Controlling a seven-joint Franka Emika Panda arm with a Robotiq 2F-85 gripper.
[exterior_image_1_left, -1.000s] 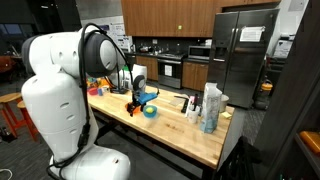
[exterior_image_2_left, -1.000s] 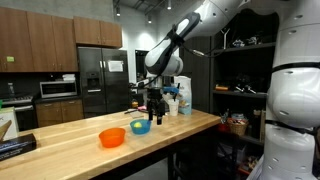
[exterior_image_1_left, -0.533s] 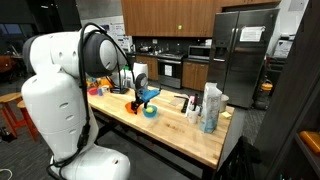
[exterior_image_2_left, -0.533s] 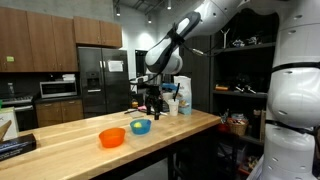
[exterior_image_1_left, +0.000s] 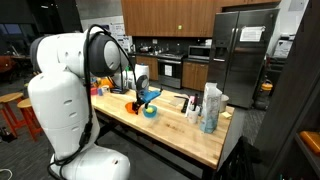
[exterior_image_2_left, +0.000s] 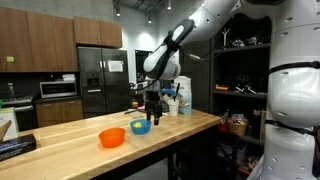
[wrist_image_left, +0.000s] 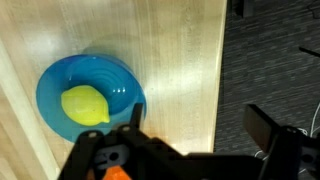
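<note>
- Lemon (wrist_image_left: 86, 105) lies inside the blue bowl (wrist_image_left: 112, 68), a little off its middle, and nothing touches it.
- Blue bowl stands upright on the wooden table (wrist_image_left: 185, 50), near the table's edge in the wrist view, with dark floor beyond.
- Gripper (wrist_image_left: 200, 128) hangs above the bare wood just beside the bowl. Its jaws are spread wide and nothing sits between them.
- In an exterior view the gripper (exterior_image_2_left: 152, 110) points straight down, beside the blue bowl (exterior_image_2_left: 140, 126) and apart from it.
- An orange bowl (exterior_image_2_left: 112, 137) sits near the blue one on the same table (exterior_image_2_left: 185, 128). It looks empty.
- A tall bag and other things (exterior_image_1_left: 210, 105) stand in a group further along the table, well apart from the bowls.
- Judged from how things lie, the lemon is settled in the blue bowl and no grip exists on it or on either bowl.
- Any handling of the lemon or the bowl has yet to start from an empty, open gripper held clear of them.
</note>
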